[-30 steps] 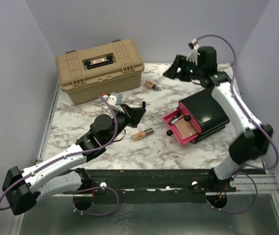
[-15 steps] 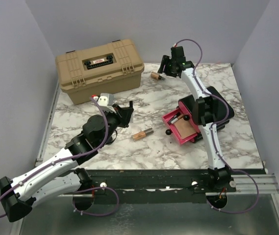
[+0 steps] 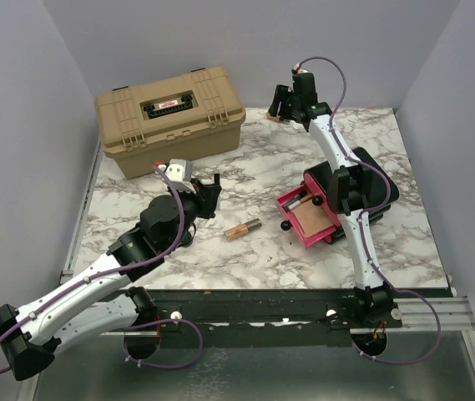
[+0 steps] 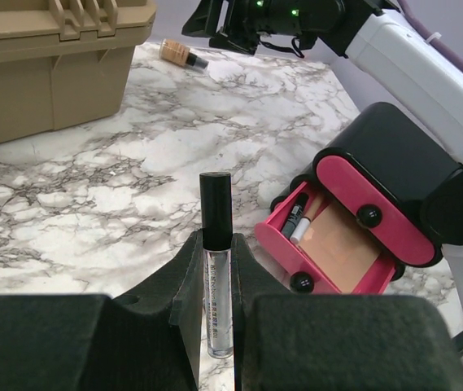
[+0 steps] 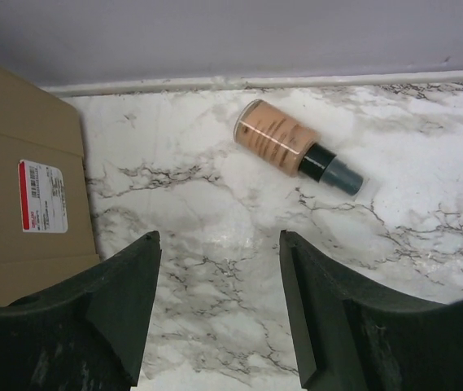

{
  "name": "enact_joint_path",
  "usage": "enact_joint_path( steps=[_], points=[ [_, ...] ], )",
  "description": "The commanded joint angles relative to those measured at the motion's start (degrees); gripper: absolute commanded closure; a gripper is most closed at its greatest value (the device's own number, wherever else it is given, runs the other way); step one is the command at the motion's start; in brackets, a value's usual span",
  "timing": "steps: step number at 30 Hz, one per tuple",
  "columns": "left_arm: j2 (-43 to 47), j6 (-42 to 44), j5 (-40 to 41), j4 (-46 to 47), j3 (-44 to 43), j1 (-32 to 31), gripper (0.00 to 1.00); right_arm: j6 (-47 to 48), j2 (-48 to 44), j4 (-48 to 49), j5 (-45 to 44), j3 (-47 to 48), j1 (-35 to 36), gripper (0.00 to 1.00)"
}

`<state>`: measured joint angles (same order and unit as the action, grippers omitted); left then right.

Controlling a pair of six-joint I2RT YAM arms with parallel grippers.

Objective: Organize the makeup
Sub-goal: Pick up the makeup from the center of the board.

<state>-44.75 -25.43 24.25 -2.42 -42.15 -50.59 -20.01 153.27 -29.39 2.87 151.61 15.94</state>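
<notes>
Two dark fingers of the right gripper [image 5: 217, 244] stand well apart with nothing between them, hovering over the white marble table [image 5: 215, 326]. Just ahead, toward one o'clock in its wrist view, the peach foundation bottle with a black collar and grey cap [image 5: 284, 142] lies on its side. Its long axis runs ten to four o'clock, cap at the four end (so, I judge, the jaws must shift right and turn across that axis). This arm is much the nearer. The left gripper [image 4: 216, 244], toward the table's middle, is clamped on an upright slim clear tube with a black cap [image 4: 216, 204]. The overhead view hides most of the bottle behind the right gripper. The left wrist view shows it lying just past the tan plastic toolbox [image 4: 44, 73], with the open pink drawer [image 4: 377, 216] at three o'clock.
</notes>
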Motion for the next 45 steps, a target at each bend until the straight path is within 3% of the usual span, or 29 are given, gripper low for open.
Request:
enact_joint_path(
  steps=[1,11,16,20,25,33,36,45],
  points=[
    [-2.70,1.22,0.59,-0.66,-3.40,0.40,1.00,3.21,1.36,2.48,1.74,-1.94,1.06,0.34],
    [-3.54,-0.72,-1.96,-0.47,-3.42,0.39,1.00,0.41,-17.80,5.51,14.57,-4.33,1.01,0.32],
    [-1.98,-1.62,-4.19,-0.37,-2.32,0.48,1.00,-2.24,-28.08,4.99,21.92,-10.84,1.10,0.32],
    [-1.66,-1.51,-7.61,0.51,-2.40,0.48,1.00,-2.60,-40.20,6.86,26.59,-26.25,2.02,0.27],
    [-2.63,0.40,-15.04,2.16,-2.92,0.44,1.00,-5.11,-59.35,18.31,31.09,-53.80,3.61,0.25],
    [-5.03,0.75,-26.61,13.59,-0.37,0.49,1.00,-14.33,-82.34,30.52,38.31,-84.74,4.84,0.26],
    [-7.92,0.41,-29.72,15.36,-1.15,0.48,1.00,-17.18,-86.39,36.09,42.32,-89.89,5.71,0.27],
    [-11.24,0.30,-31.50,17.89,-2.75,0.49,1.00,-13.60,-87.06,29.59,48.27,-88.77,6.01,0.33]
  ],
)
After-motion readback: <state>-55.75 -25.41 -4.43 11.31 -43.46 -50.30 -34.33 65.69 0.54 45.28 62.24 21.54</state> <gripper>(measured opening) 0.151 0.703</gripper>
